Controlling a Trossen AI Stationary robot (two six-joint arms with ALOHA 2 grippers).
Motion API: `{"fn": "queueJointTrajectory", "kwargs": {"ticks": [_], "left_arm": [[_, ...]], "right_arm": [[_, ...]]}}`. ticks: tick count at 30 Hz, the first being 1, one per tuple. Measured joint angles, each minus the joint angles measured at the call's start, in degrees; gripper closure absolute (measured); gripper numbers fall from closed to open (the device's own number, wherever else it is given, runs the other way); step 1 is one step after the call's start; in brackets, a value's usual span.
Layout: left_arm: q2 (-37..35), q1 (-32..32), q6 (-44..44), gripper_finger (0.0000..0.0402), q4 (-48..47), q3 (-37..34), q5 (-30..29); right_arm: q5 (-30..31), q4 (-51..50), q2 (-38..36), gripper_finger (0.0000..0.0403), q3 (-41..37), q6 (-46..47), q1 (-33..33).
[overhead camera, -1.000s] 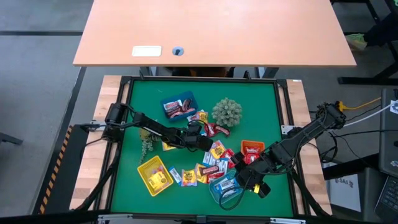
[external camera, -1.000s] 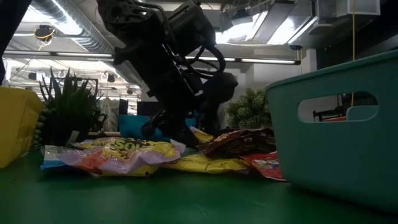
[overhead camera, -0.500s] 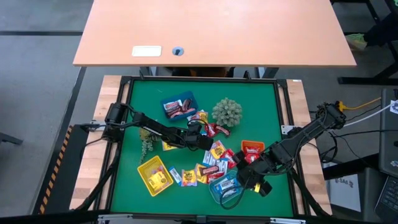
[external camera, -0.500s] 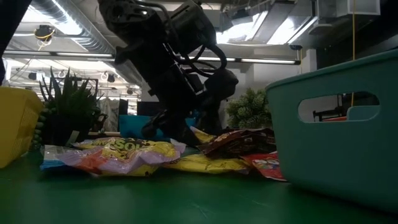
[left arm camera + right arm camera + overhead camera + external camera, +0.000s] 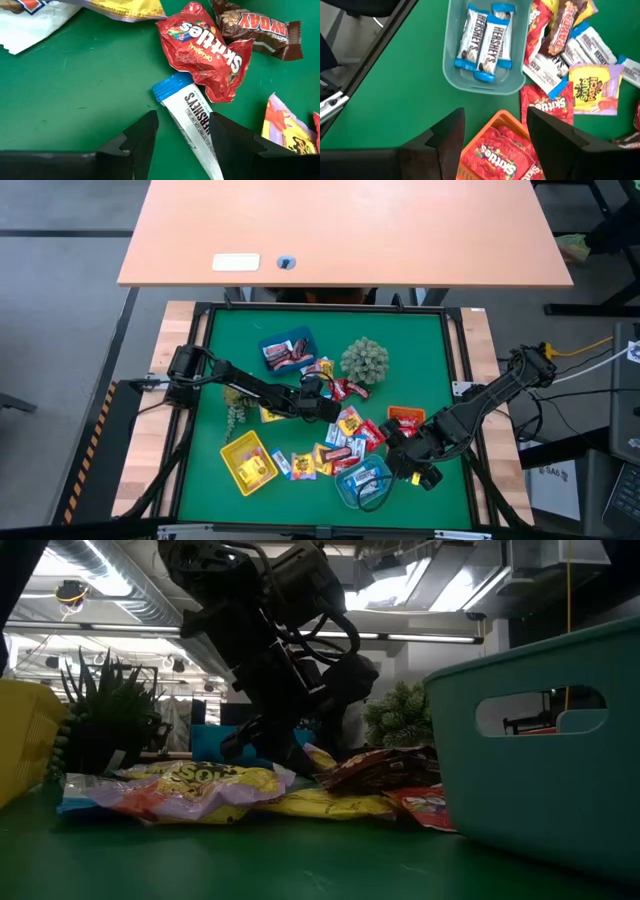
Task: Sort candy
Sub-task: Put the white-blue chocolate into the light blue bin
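Wrapped candy lies in a heap point(image 5: 345, 442) in the middle of the green mat, also seen in the low view as the candy heap point(image 5: 210, 787). My left gripper point(image 5: 327, 409) is low over the heap's far-left side. In the left wrist view it is open point(image 5: 182, 115), with a finger on each side of a blue-and-white Hershey's bar point(image 5: 192, 120) lying flat beside a red Skittles bag point(image 5: 205, 50). My right gripper point(image 5: 402, 452) hangs open point(image 5: 495, 111) above the orange tray point(image 5: 492, 150), which holds red Skittles bags. The teal tray point(image 5: 482, 47) holds Hershey's bars. My left gripper comes down from above with its fingers astride the Hershey's bar, which lies flat on the mat. One finger point(image 5: 225, 140) is close against the bar's long edge point(image 5: 207, 135). I cannot tell whether it touches.
A blue tray point(image 5: 288, 350) with dark brown bars sits toward the far left, a yellow tray point(image 5: 248, 462) toward the near left. A round spiky plant point(image 5: 365, 360) stands beyond the heap, a smaller plant point(image 5: 235, 412) under my left arm. The teal tray point(image 5: 540, 740) fills the low view's right.
My right gripper has moved a little toward the far edge, away from the teal tray and over the orange tray, staying open. My left gripper has stayed nearly in place over the heap.
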Motion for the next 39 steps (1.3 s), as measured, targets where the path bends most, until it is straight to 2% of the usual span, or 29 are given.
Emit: {"fn": "queueJointTrajectory", "kwargs": {"ticks": [5, 22, 29, 39], "left_arm": [[0.17, -0.09, 2.12, 0.0244, 4.58, -0.17, -0.25], [0.31, 0.14, 1.42, 0.0252, 7.01, -0.17, 0.3], [0.31, 0.31, 1.5, 0.0303, 6.86, -0.17, 0.38], [0.31, 0.66, 1.81, 0.0397, 6.88, -0.04, 0.75]], "right_arm": [[0.51, -0.74, 0.0, 0.0189, 0.0, 0.0, 0.0], [1.99, -0.77, 0.0, 0.0189, 0.0, -0.02, -0.02], [2.03, -0.77, 0.0, 0.0189, 0.0, -0.02, -0.02], [2.28, -2.82, 0.0, 0.0189, 0.0, -0.59, -0.02]]}}
